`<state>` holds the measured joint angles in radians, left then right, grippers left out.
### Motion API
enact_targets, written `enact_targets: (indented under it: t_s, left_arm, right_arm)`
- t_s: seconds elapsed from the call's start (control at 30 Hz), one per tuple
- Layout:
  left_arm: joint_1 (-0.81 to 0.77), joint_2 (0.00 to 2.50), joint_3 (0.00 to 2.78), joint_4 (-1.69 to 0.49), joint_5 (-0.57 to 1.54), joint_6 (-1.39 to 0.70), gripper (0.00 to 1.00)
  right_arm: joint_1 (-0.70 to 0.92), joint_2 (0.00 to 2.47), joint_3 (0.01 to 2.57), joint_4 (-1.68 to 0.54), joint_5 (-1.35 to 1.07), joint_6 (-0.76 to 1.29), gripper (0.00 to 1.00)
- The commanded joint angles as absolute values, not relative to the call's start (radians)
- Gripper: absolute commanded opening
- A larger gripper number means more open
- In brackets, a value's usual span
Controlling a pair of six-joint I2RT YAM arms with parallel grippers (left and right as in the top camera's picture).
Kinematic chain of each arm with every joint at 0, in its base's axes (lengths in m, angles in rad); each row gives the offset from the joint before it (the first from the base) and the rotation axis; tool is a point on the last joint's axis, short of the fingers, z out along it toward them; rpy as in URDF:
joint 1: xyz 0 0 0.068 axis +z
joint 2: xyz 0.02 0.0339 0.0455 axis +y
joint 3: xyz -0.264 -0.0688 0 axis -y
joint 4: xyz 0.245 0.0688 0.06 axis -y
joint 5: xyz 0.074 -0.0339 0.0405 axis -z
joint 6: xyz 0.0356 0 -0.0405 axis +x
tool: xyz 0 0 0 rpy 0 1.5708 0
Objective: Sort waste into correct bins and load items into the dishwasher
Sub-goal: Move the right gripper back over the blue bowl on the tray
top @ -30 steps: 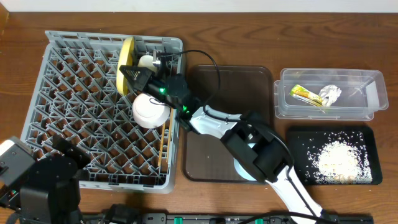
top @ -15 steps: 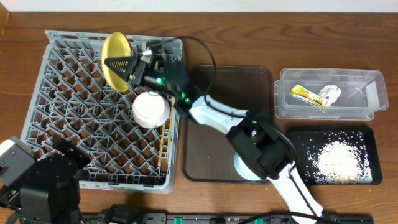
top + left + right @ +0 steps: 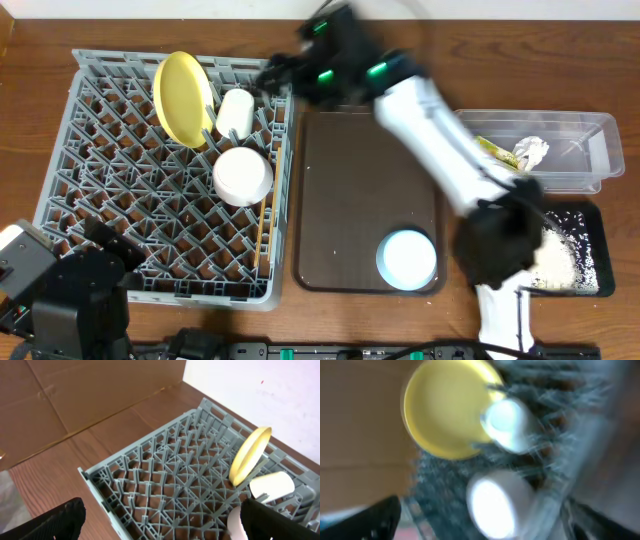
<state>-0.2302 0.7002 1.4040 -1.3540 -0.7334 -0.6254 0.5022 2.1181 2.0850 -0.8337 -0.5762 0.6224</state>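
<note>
Loading of the dish rack [image 3: 60, 170] is the step in hand. The yellow plate [image 3: 185, 97] stands on edge at the far side of the rack, with the small cup [image 3: 235, 112] lying just beside it and the white bowl [image 3: 243, 176] upside down nearer the middle. The chopsticks [image 3: 265, 235] lie along the rack's right wall.

The right gripper [image 3: 480, 505] hangs above the rack's far right corner with its jaws wide apart and nothing between them. The left gripper [image 3: 164, 505] waits at the near left corner, also spread wide and empty.

Waste sorting appears complete: the wrapper [image 3: 490, 150] and tissue [image 3: 530, 152] sit in the clear tub [image 3: 590, 150], and the rice [image 3: 555, 255] lies in the black tray [image 3: 480, 215].

One item remains outside the rack: the light blue bowl [image 3: 407, 258], at the near end of the brown tray [image 3: 360, 160]. The next move probably calls for the right arm to cross to that bowl, close on its rim, and set it in a free part of the rack, away from the dishes already placed.
</note>
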Motion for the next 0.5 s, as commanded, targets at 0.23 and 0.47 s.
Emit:
enact_targets:
  t_s: [0.23, 0.47]
  left_arm:
    - [-0.233, 0.703, 1.412, -1.354, -0.749, -0.623, 1.0]
    - [-0.233, 0.703, 1.412, -1.354, -0.749, -0.623, 1.0]
  right_arm:
    - [0.362, 2.005, 2.047, -1.618, -0.091, 0.135, 0.99]
    - [0.366, 2.005, 1.797, -1.624, 0.041, 0.186, 0.88]
